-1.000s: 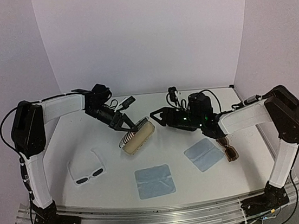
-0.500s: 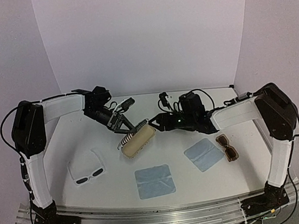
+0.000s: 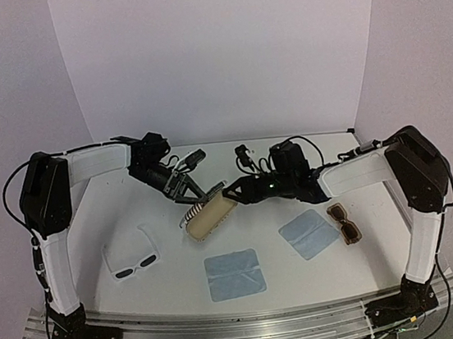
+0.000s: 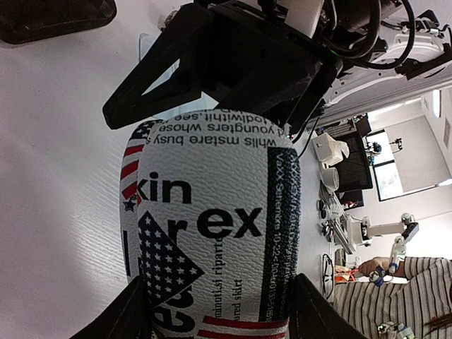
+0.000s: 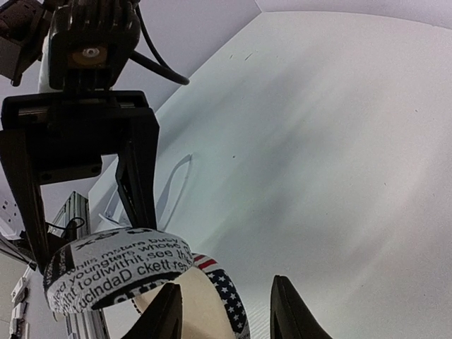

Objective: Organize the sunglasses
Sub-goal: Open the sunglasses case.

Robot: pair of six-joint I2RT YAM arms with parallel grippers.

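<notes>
Over the table | left tool clamps patterned case | right tool, partly open, is closing at its end

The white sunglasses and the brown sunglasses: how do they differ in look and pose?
The white sunglasses have a chunky white frame and dark lenses; the brown sunglasses have a brown frame and amber lenses. The white pair lies on the left with its temples spread; the brown pair lies on the right, seemingly folded. Both rest on the table, untouched.
</notes>
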